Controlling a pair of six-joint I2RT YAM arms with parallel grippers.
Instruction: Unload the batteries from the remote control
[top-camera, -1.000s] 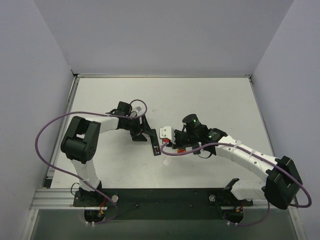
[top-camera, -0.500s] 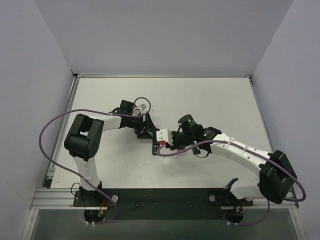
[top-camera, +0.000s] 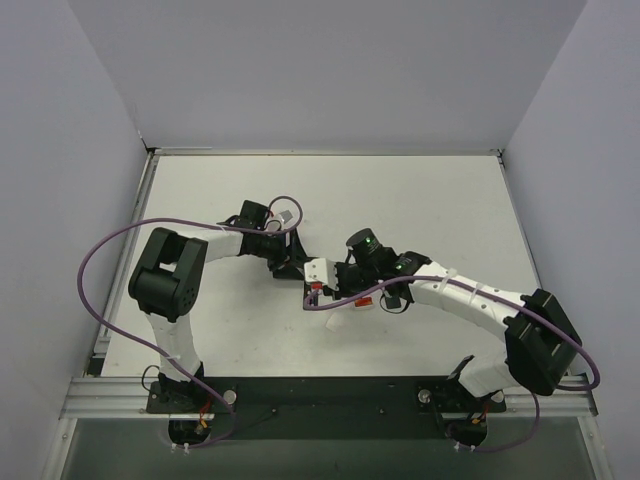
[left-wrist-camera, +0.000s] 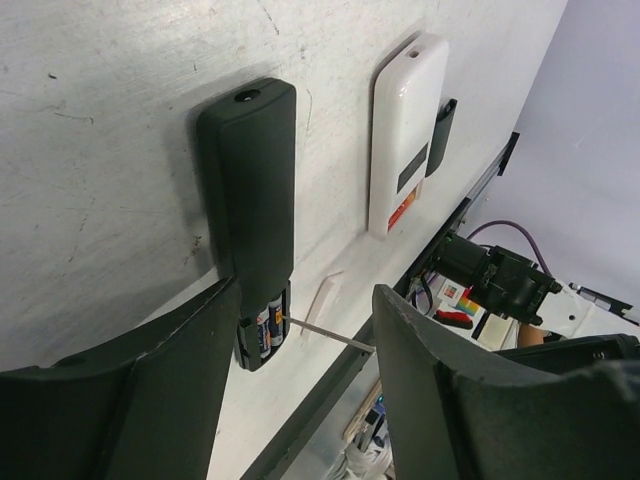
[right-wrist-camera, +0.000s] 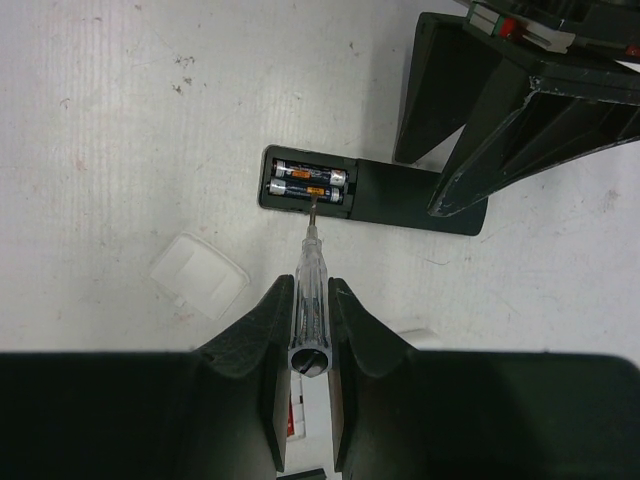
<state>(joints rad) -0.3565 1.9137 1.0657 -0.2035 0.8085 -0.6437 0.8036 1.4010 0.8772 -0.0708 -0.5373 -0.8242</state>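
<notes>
The black remote (left-wrist-camera: 250, 190) lies back-up on the table, its battery bay open. Two batteries (right-wrist-camera: 310, 181) sit side by side in the bay and also show in the left wrist view (left-wrist-camera: 267, 330). My right gripper (right-wrist-camera: 310, 287) is shut on a clear-handled screwdriver (right-wrist-camera: 308, 262). The screwdriver's metal tip touches the nearer battery. My left gripper (left-wrist-camera: 310, 292) is open over the remote, with one finger against its side and the other apart. In the top view both grippers, left (top-camera: 293, 264) and right (top-camera: 331, 287), meet at the remote (top-camera: 309, 297).
A white remote (left-wrist-camera: 405, 130) lies beside the black one, with a flat small black rectangle (left-wrist-camera: 443, 125) at its far side. A small white square cover (right-wrist-camera: 198, 275) lies on the table near the battery bay. The left fingers (right-wrist-camera: 470, 120) stand close to the screwdriver's path.
My right gripper has moved left with the screwdriver, bringing its tip to the battery bay. My left gripper moved right onto the remote and is slowly closing.
</notes>
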